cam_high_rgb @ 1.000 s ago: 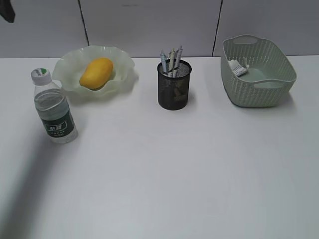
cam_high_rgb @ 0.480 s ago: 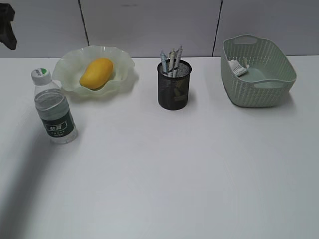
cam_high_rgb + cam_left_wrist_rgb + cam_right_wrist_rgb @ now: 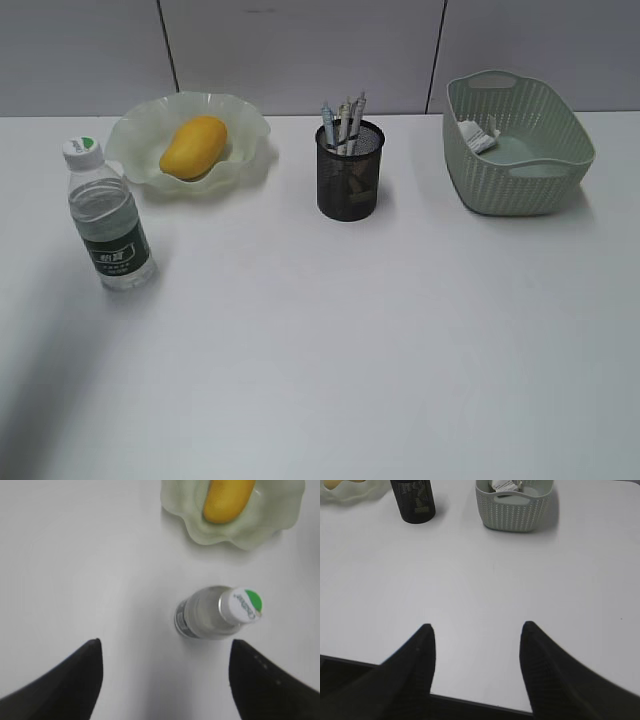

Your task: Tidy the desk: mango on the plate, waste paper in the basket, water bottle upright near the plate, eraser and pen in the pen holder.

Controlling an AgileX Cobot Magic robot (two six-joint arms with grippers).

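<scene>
Task looks basically done, judging by how things lie. Mango sits in the plate near the bench's back-left. Bottle stands upright w/ cap on, just in front-left of the plate, toward the left edge. Pen holder at back-center has several pens sticking up; something pale shows through the mesh low inside, prob the eraser but can't confirm. Waste paper lies inside the basket at back-right. Nothing loose left on the bench that I can see.

My left end effector hangs above the bottle, released, fingers wide apart, holding nothing. My right end effector is over the front edge, also spread open and empty. Neither shows in the exterior view.

Bench is plain white, smooth, matte, front half bare w/ a soft shadow front-left. Behind it a grey panelled wall w/ dark seams.
</scene>
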